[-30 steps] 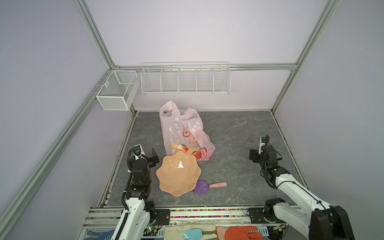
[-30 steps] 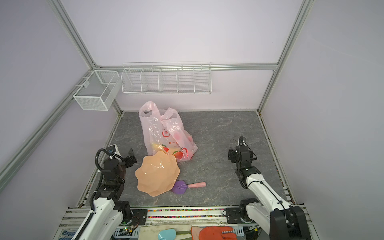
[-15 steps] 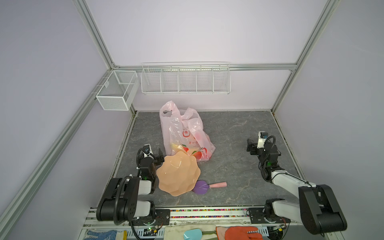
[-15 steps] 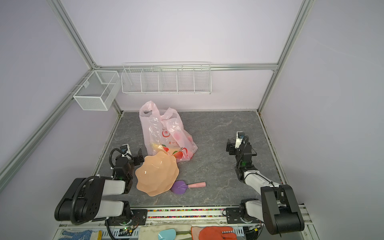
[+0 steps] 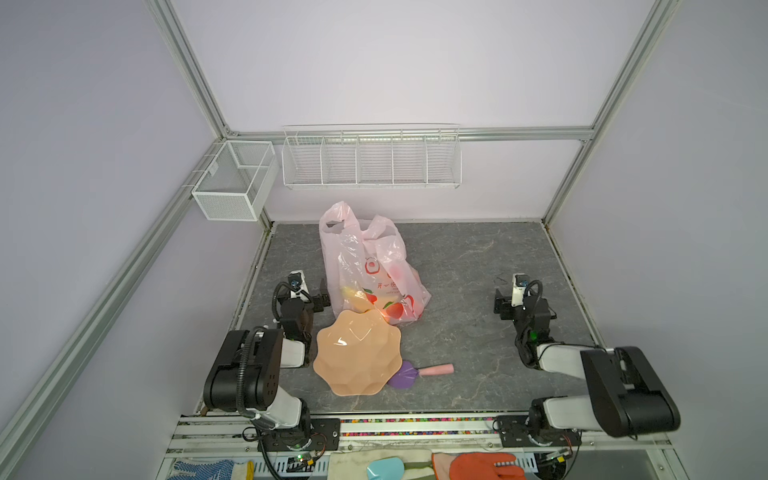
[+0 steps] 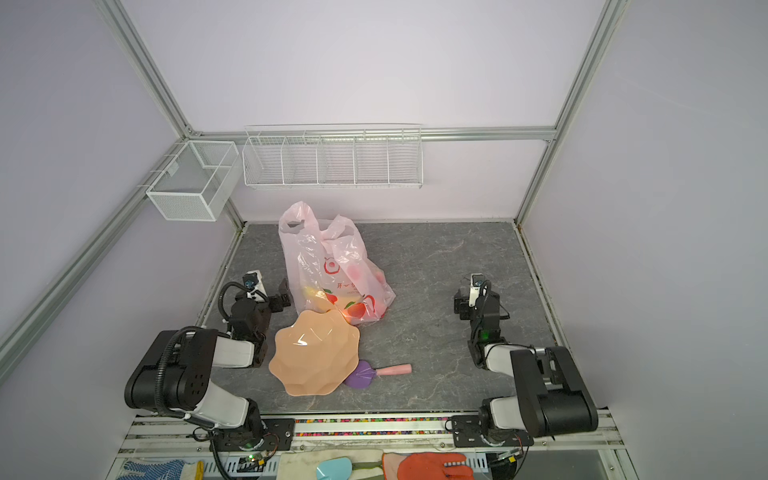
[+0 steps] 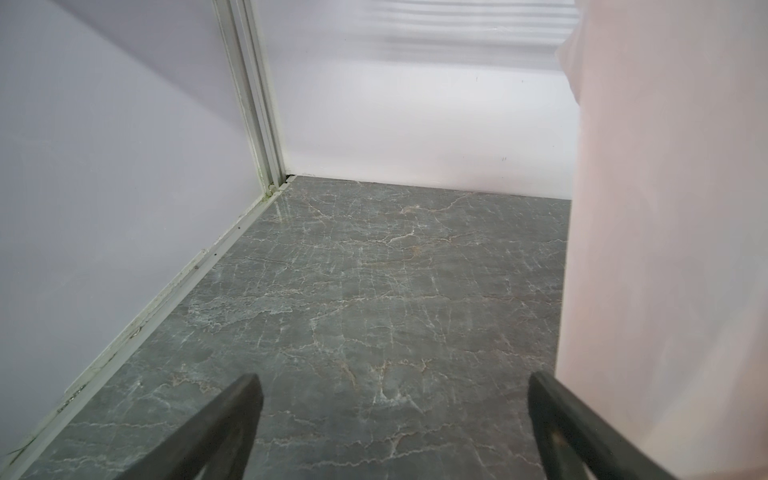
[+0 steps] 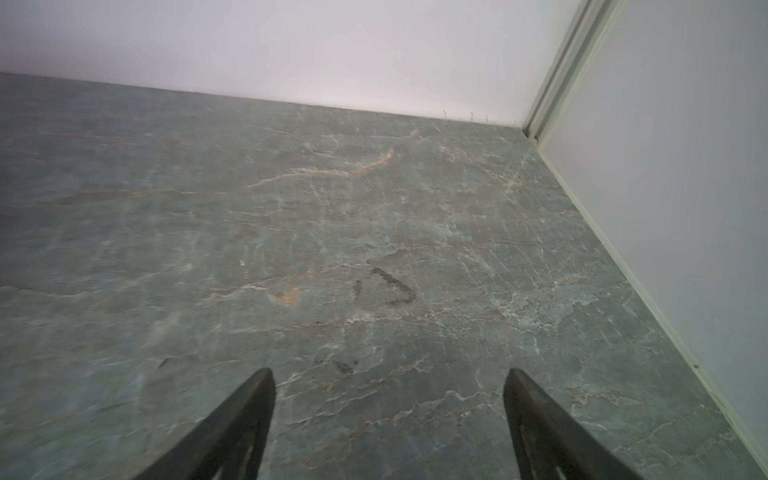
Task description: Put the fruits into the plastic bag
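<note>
While the fruits (image 5: 352, 296) sit inside the plastic bag (image 5: 365, 262), centre-left on your counter (image 5: 465, 266), the peach bowl (image 5: 357, 359) just before it holds nothing; your left claw (image 7: 392, 376) and right claw (image 8: 388, 370) gape wide, empty.

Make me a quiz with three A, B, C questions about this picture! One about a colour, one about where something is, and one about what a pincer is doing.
1. The plastic bag is: A) green B) pale pink C) blue.
2. The purple scoop lies: A) on the table by the peach bowl B) inside the bag C) on top of the bag.
3. The left pincer is: A) shut on the bag B) shut on the scoop C) open, holding nothing.

Answers:
1 B: its crinkly film looks pale pink in both top views.
2 A: its purple head pokes out from under the bowl's rim.
3 C: the left wrist view shows only grey table between its spread fingers.
</note>
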